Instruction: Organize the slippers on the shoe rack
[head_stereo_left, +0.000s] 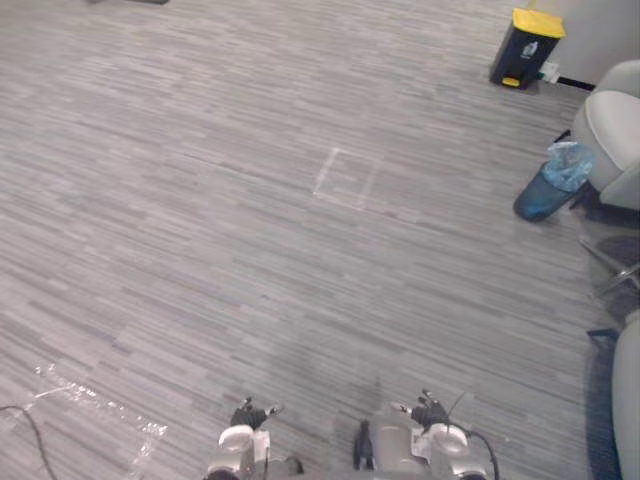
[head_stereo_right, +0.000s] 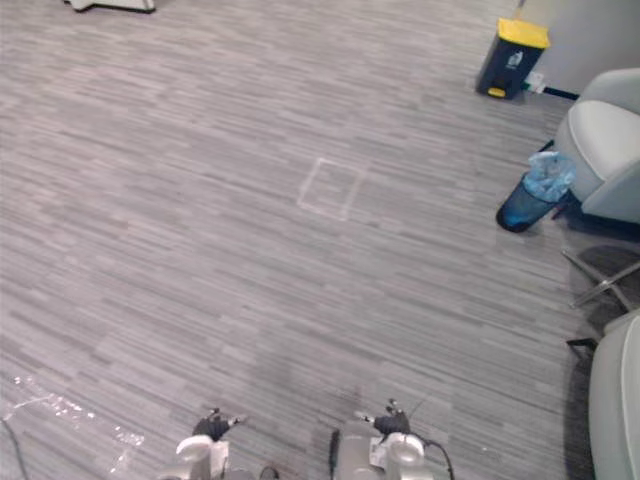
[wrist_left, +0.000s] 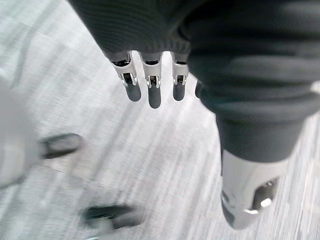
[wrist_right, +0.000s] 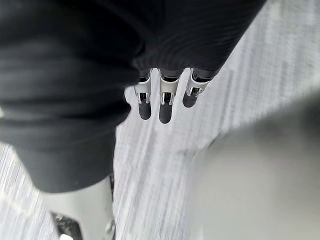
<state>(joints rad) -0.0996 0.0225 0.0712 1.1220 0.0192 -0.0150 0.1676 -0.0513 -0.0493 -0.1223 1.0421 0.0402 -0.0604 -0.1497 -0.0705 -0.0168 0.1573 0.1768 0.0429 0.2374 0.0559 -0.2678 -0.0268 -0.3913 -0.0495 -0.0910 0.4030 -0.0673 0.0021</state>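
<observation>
Grey wood-grain plank flooring (head_stereo_left: 300, 260) is running across the whole room before you, and both hands are hanging low over it at the near edge of the head views.

Your left hand (wrist_left: 210, 60) is hanging relaxed. Its silver, dark-tipped fingers (wrist_left: 154, 95) are pointing straight out in a row, its thumb (wrist_left: 245, 195) is standing well apart from them, and it is holding nothing. Mostly bare floor is showing past the fingertips. Two dark shapes beyond them are too blurred to identify.

Your right hand (wrist_right: 100, 65) is in the same condition. Its fingers (wrist_right: 166, 107) are lying straight and side by side, its thumb (wrist_right: 85, 205) is standing clear of them, and it is gripping nothing.

Moving outward, strips of shiny clear tape are marking an outline on the floor to the left of your left hand. Further ahead, near the middle of the floor, a faint square outline of pale tape (head_stereo_left: 345, 180) is marking the planks. At the far right, a round blue waste basket with a light blue liner bag (head_stereo_left: 548, 190) is standing just beside a pale grey upholstered armchair (head_stereo_left: 620, 140). Beyond them, a black pedal bin with a yellow lid (head_stereo_left: 527, 47) is standing near the wall.

You cannot tell from these views where the slippers or the shoe rack are.
</observation>
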